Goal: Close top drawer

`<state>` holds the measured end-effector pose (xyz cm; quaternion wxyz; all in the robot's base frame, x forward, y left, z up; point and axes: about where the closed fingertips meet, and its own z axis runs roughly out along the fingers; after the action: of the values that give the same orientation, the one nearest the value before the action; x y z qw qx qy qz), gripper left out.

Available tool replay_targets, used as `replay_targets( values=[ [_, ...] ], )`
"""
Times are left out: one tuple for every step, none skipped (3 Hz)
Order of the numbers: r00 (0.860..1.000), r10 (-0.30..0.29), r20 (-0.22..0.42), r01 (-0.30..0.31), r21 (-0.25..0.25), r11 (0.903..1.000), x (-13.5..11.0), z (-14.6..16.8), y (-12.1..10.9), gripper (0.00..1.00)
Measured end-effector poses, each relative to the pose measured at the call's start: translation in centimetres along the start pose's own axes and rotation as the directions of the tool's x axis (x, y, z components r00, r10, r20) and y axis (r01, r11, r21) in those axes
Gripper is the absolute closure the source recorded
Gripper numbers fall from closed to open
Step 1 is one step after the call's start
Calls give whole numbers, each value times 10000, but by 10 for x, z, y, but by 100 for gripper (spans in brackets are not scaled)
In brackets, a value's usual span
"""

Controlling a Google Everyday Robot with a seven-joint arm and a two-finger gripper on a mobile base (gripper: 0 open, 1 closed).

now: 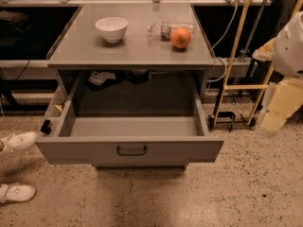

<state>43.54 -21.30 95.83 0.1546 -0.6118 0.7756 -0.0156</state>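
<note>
Shoes (18, 142), white, floor left. Top drawer (71, 151), pulled out under table (142, 53), handle (131, 150) front centre. Pincer (270, 121), right, apart from drawer; grip open. On table: bowl (111, 28), orange (181, 37), bottle (163, 29)

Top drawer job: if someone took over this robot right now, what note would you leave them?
The gripper hangs above table height at the right, beside the cabinet, apart from the top drawer.
The drawer stands pulled wide out, its handle facing the camera.
Done: nothing yet.
Left: bring the gripper to the front panel and push the drawer shut.
</note>
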Motion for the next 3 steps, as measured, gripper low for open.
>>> replay_targets(
  values=[
    [9978,-421,505,470,-994,9939,-2,44,28,0],
    [9891,-716,1283,1006,-2366,9664,-19,107,55,0],
    [9837,-704,1657,1193,-3067,9443,-42,157,66,0]
  ],
)
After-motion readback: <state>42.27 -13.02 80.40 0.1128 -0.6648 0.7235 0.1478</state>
